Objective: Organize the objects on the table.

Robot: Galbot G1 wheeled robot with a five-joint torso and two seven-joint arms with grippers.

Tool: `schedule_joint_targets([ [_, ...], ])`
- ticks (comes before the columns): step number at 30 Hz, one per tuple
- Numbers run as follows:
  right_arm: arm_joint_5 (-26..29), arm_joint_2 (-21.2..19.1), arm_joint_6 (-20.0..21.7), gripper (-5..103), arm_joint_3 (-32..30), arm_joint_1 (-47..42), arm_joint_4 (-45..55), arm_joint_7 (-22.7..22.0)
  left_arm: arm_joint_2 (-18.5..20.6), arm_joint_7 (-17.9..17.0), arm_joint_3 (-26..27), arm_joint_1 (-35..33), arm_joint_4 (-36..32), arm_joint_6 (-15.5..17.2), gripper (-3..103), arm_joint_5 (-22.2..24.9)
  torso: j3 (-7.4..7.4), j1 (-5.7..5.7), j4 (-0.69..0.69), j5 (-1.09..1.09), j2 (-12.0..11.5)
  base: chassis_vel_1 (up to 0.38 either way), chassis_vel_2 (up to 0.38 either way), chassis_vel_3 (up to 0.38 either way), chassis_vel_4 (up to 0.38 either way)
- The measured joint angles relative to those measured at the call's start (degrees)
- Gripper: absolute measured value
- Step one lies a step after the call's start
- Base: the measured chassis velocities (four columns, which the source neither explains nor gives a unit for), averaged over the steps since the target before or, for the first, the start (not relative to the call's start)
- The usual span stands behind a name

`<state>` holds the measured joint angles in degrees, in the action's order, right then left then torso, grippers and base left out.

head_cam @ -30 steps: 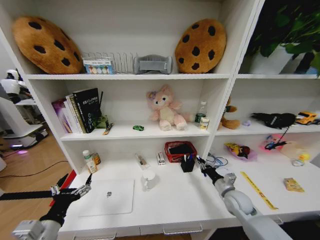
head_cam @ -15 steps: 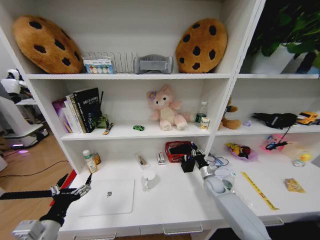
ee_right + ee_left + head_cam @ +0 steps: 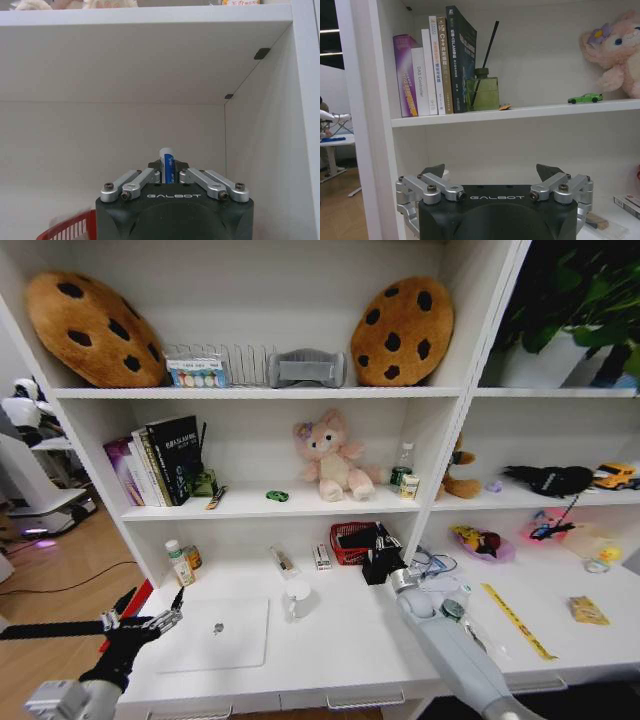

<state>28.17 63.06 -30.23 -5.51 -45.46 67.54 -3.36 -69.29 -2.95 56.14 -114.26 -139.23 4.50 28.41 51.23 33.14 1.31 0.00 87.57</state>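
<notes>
1. The right gripper has moved left since a second ago and now hangs over the black pen holder, beside the red basket.
2. Its fingers are closed on a blue and white pen.
3. The left gripper has stayed at the desk's left edge, fingers spread, holding nothing.
4. On the white desk lie a closed laptop and a cup.
5. The green toy car sits on the shelf beside the pink plush.

Closed silver laptop flat on white table
</notes>
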Motion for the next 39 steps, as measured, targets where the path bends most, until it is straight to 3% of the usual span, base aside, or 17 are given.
schedule_joint_targets([
  [4,-0.2,-0.1,0.5,18,0.1,-0.5,0.6,-0.6,0.0,0.0,0.0,0.0,0.0,0.0,100,0.0,0.00,0.00,0.00,0.00,0.0,0.000,0.000,0.000,0.000],
  [6,0.0,-0.6,1.1,28,0.0,-0.9,0.9,-1.3,0.0,0.0,0.0,0.0,0.0,0.0,100,0.0,0.00,0.00,0.00,0.00,0.0,0.000,0.000,0.000,0.000],
  [8,0.0,-1.0,1.3,28,-0.3,-1.2,1.2,-1.4,0.0,0.0,0.0,0.0,0.0,0.0,100,0.0,0.00,0.00,0.00,0.00,0.0,0.000,0.000,0.000,0.000],
  [9,0.5,-1.5,1.5,39,-0.8,-2.0,2.0,-1.2,0.0,0.0,0.0,0.0,0.0,0.0,100,0.0,0.00,0.00,0.00,-0.01,0.0,0.000,0.000,0.000,0.000],
  [12,1.4,-2.0,2.0,45,-1.5,-3.1,3.4,-0.6,0.0,0.0,0.0,0.0,0.0,0.0,100,0.0,0.00,0.00,0.00,0.00,0.0,0.000,0.000,0.000,0.000],
  [16,3.7,-4.6,6.0,61,-4.9,-8.9,11.2,-0.2,0.0,0.0,0.0,0.0,0.0,0.0,100,0.0,0.00,0.00,-0.01,0.00,0.0,0.000,0.000,0.000,0.000],
  [18,3.8,-6.2,8.4,66,-6.5,-12.0,15.3,-1.6,0.0,0.0,0.0,0.0,0.0,0.0,100,0.0,-0.01,0.00,-0.01,0.00,0.0,0.000,0.000,0.000,0.000],
  [19,3.7,-8.3,12.6,72,-8.5,-16.6,21.9,-4.8,0.0,0.0,0.0,0.0,0.0,0.0,100,0.0,0.00,0.00,0.02,-0.01,0.0,0.000,0.000,0.000,0.000],
  [20,2.9,-9.2,13.9,77,-9.6,-19.7,25.7,-7.8,0.0,0.0,0.0,0.0,0.0,0.0,100,0.0,-0.01,0.00,0.01,-0.04,0.0,0.000,0.000,0.000,0.000],
  [23,-1.9,-9.9,14.8,88,-13.1,-27.7,32.4,-13.3,0.0,0.0,0.0,0.0,0.0,0.0,100,0.0,-0.01,-0.01,0.00,0.03,0.0,0.000,0.000,0.000,0.000],
  [25,-5.3,-9.2,14.9,93,-18.0,-35.9,38.1,-14.5,0.0,0.0,0.0,0.0,0.0,0.0,100,0.0,-0.02,-0.01,0.02,-0.02,0.0,0.000,0.000,0.000,0.000],
  [26,-5.3,-9.2,14.9,93,-18.0,-35.9,38.1,-14.5,0.0,0.0,0.0,0.0,0.0,0.0,100,0.0,-0.02,-0.01,0.02,-0.02,0.0,0.000,0.000,0.000,0.000],
  [29,-11.0,-5.2,11.7,99,-24.7,-48.8,43.5,-12.6,0.0,0.0,0.0,0.0,0.0,0.0,100,0.0,-0.02,-0.02,0.01,0.02,0.0,0.000,0.000,0.000,0.000],
  [34,-6.5,0.0,10.8,100,-27.6,-58.3,48.4,-9.2,0.0,0.0,0.0,0.0,0.0,0.0,100,0.0,-0.02,-0.02,0.01,0.00,0.0,0.000,0.000,0.000,0.000],
  [35,-4.1,2.8,9.8,100,-29.5,-62.6,49.1,-5.3,0.0,0.0,0.0,0.0,0.0,0.0,100,0.0,-0.02,-0.02,0.02,-0.01,0.0,0.000,0.000,0.000,0.000],
  [39,-2.2,4.6,7.8,100,-32.6,-66.0,49.2,-1.2,0.0,0.0,0.0,0.0,0.0,0.0,100,0.0,-0.02,-0.02,0.01,0.00,0.0,0.000,0.000,0.000,0.000],
])
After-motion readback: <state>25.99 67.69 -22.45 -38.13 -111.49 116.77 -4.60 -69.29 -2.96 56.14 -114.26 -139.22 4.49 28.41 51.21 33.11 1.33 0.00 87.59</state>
